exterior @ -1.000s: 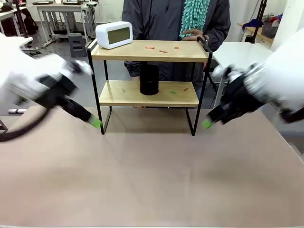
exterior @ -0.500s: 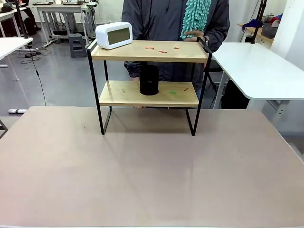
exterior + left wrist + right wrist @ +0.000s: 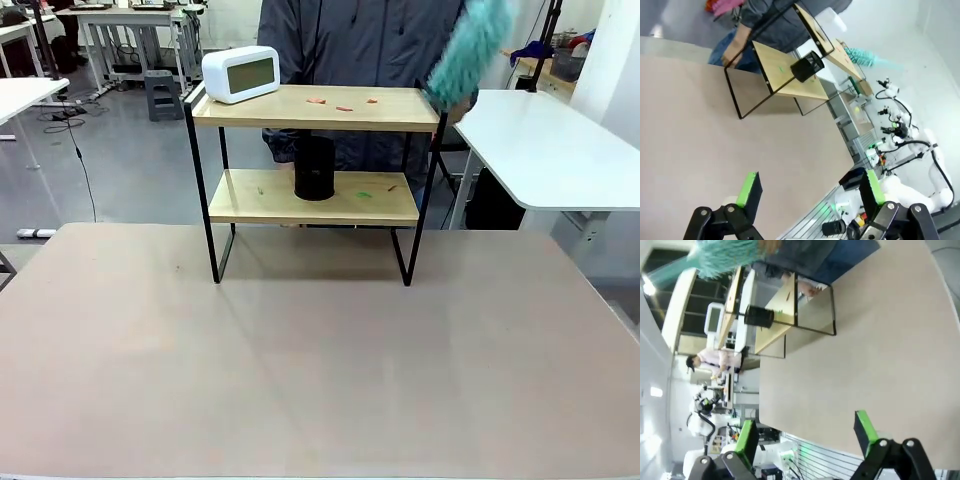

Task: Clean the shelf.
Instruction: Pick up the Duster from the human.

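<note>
both spread: left fingers (image 3: 748, 189), right fingers (image 3: 866, 432); shelf (image 3: 270, 108) bears clock (image 3: 240, 73), black cylinder (image 3: 314, 168), scraps (image 3: 343, 107); teal duster (image 3: 468, 52) beside.

Open table (image 3: 320, 380) before shelf (image 3: 262, 196), clock (image 3: 240, 73) on top, black cylinder (image 3: 314, 167) below, duster (image 3: 468, 50) at right

One shelf (image 3: 280, 108), one clock (image 3: 240, 74), one black cylinder (image 3: 314, 167), one duster (image 3: 468, 52), four orange scraps (image 3: 316, 100) (image 3: 343, 107) (image 3: 371, 100), one person (image 3: 350, 40), two grippers (image 3: 810, 186) (image 3: 806, 432).

White digital clock (image 3: 240, 73), black cylinder (image 3: 314, 168) (upright), brown tabletop (image 3: 320, 380), white side table (image 3: 540, 140) at right
</note>
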